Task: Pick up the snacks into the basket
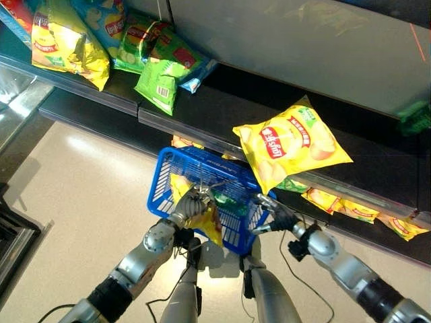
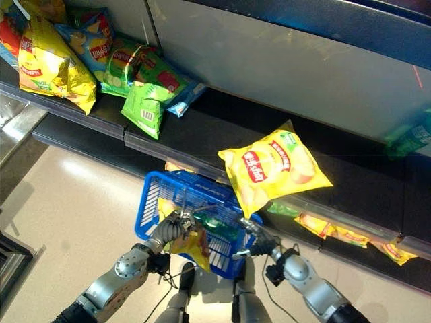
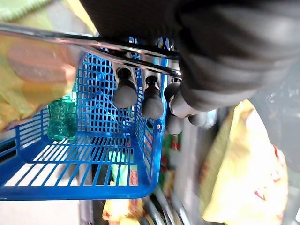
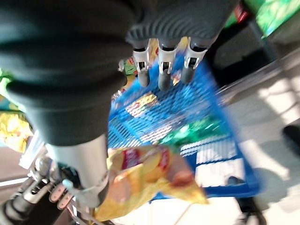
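The left hand (image 1: 192,205) is clenched round the metal handle (image 3: 117,47) of the blue basket (image 1: 165,176), with a yellow bag (image 1: 209,225) draped over the basket's near rim. The right hand (image 1: 273,214), fingers straight and released, is moving at the basket's right edge. The draped bag may slide off the rim to the floor if the basket tilts, and the large chip bag (image 1: 289,145) overhanging the shelf (image 1: 202,111) just behind the basket may also slip.

Setting: shop aisle, prob. supermarket. Dark retail shelves (image 1: 202,114) w/ metal front rails, stocked w/ bagged snacks: yellow chip bags (image 1: 291,142), green packs (image 1: 159,84). Blue plastic shopping basket (image 1: 165,176) w/ wire handles. Pale glossy floor (image 1: 81,195).
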Motion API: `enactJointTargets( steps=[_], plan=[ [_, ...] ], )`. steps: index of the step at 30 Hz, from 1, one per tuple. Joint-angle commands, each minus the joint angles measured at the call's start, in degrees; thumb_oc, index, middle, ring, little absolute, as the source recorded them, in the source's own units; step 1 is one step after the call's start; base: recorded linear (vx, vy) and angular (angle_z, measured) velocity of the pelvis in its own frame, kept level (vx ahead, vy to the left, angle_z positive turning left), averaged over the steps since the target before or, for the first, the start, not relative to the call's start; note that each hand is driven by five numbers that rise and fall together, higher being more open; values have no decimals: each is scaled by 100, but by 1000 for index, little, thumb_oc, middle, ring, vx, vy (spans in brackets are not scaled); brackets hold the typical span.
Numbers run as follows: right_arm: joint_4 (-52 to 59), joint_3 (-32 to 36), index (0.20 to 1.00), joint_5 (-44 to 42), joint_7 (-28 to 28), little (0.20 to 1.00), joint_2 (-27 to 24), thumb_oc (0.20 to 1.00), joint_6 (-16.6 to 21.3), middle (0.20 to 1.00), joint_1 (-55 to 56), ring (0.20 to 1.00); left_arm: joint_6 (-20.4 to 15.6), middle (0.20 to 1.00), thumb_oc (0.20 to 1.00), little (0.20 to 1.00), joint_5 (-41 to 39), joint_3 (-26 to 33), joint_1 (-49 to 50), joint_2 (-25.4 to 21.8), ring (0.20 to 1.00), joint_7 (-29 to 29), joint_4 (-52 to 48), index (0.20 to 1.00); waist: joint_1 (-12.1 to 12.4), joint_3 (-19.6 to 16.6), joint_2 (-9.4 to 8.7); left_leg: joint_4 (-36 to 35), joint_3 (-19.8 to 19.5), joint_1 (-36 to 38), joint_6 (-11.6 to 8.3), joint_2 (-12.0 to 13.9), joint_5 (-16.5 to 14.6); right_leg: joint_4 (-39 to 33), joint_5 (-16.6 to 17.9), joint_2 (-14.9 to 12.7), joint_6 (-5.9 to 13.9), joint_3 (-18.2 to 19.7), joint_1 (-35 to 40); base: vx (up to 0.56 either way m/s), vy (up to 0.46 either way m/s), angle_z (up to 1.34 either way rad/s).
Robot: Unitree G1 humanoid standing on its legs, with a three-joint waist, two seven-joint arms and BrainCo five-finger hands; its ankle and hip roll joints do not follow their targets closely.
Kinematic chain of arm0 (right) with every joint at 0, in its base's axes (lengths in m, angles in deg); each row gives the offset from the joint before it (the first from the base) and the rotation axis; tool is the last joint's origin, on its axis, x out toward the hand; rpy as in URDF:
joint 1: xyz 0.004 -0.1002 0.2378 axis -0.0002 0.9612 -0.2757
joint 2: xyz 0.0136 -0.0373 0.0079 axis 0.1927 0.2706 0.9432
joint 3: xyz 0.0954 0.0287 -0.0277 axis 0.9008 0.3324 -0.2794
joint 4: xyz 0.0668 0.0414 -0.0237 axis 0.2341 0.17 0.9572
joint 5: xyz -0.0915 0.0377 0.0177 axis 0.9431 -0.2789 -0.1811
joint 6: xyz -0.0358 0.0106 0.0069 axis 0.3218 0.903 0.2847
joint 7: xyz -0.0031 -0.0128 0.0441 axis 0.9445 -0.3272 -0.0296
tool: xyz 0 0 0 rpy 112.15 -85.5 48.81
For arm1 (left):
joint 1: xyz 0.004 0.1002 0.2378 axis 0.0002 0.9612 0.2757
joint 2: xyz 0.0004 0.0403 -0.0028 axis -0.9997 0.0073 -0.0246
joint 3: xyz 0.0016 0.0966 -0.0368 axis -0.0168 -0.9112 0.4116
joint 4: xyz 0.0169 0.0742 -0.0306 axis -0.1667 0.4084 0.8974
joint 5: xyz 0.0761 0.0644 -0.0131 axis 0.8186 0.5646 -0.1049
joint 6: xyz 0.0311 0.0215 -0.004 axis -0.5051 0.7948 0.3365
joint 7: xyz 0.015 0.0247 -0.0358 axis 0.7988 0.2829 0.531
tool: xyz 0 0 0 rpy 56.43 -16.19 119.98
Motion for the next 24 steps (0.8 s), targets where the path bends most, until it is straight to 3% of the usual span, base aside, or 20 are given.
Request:
enactJointTargets(
  steps=[1, 3, 9, 10, 12, 13, 16, 19, 23, 24],
  plan=[
    [260, -137, 1000, -119, 259, 1000, -71, 1000, 336, 1000, 327, 1000, -920, 200, 200, 200, 306, 339, 18, 94, 200, -239, -690, 200, -40, -859, -190, 437, 161, -106, -22, 8, -634, -366, -87, -395, 909, 352, 189, 7, 45, -21],
    [100, -118, 1000, -58, 321, 1000, -135, 1000, 312, 1000, 449, 1000, -924, 200, 200, 200, 473, 434, 176, 73, 200, -293, -557, 200, -54, -955, -195, 458, 209, -38, -8, -1, -684, -449, -56, -360, 924, 434, 276, 13, 53, -21],
    [-1379, 373, 1000, 191, 54, 1000, 597, 1000, 312, 1000, 1069, 1000, -981, 200, 200, 200, 826, 756, 698, 259, 200, -371, 233, 200, -108, -1303, -246, 597, 315, 285, 107, -43, -913, -517, -88, -306, 958, 643, 651, 52, 64, -23],
    [-2184, 652, 1000, 90, -153, 1000, 1028, 1000, 349, 1000, 1196, 1000, -1022, 200, 200, 200, 908, 852, 805, 406, 200, -355, 575, 200, -149, -1428, -233, 620, 348, 391, 158, -66, -983, -529, -83, -320, 995, 719, 741, 49, 90, -19],
    [-2385, 791, 1000, 40, -222, 1000, 1195, 1000, 375, 1000, 1298, 1000, -1037, 200, 200, 200, 931, 897, 875, 447, 200, -352, 695, 200, -163, -1483, -221, 621, 376, 439, 180, -80, -1008, -541, -80, -325, 1013, 757, 777, 38, 101, -13],
    [-3034, 1075, 1000, -78, -411, 1000, 1499, 1000, 423, 1000, 1340, 1000, -1064, 200, 200, 200, 1062, 983, 1041, 505, 200, -390, 876, 200, -191, -1590, -190, 631, 430, 518, 235, -122, -1071, -580, -54, -366, 1063, 823, 839, 14, 86, -17],
    [-3684, 1237, 1000, -55, -585, 1000, 1721, 1000, 461, 1000, 1287, 1000, -1085, 200, 200, 200, 1094, 1053, 1186, 570, 200, -415, 1143, 200, -170, -1676, -164, 649, 473, 602, 288, -173, -1139, -586, -34, -395, 1115, 893, 896, 26, 131, -29],
    [-5067, 1501, 1000, 97, -885, 1000, 1998, 1000, 424, 1000, 1181, 1000, -1171, 200, 200, 200, 1351, 1075, 1447, 681, 200, -474, 1836, 200, -116, -1788, -105, 650, 509, 764, 392, -323, -1224, -624, 74, -487, 1231, 994, 999, 1, 147, -19],
    [-5960, 1737, 1000, 183, -1032, 1000, 2139, 1000, 336, 1000, 1134, 1000, -1196, 200, 200, 200, 1538, 1127, 1575, 901, 200, -464, 2695, 200, -60, -1858, -48, 521, 520, 915, 432, -377, -1212, -626, 158, -541, 1308, 976, 1009, -9, 103, -25],
    [-6132, 1832, 1000, 173, -1106, 1000, 2207, 1000, 316, 1000, 1121, 1000, -1172, 200, 200, 200, 1675, 1271, 1602, 1020, 200, -329, 3261, 200, -18, -1875, -7, 391, 559, 1028, 423, -331, -1155, -561, 190, -564, 1320, 771, 971, -17, 49, -29]
  ],
)
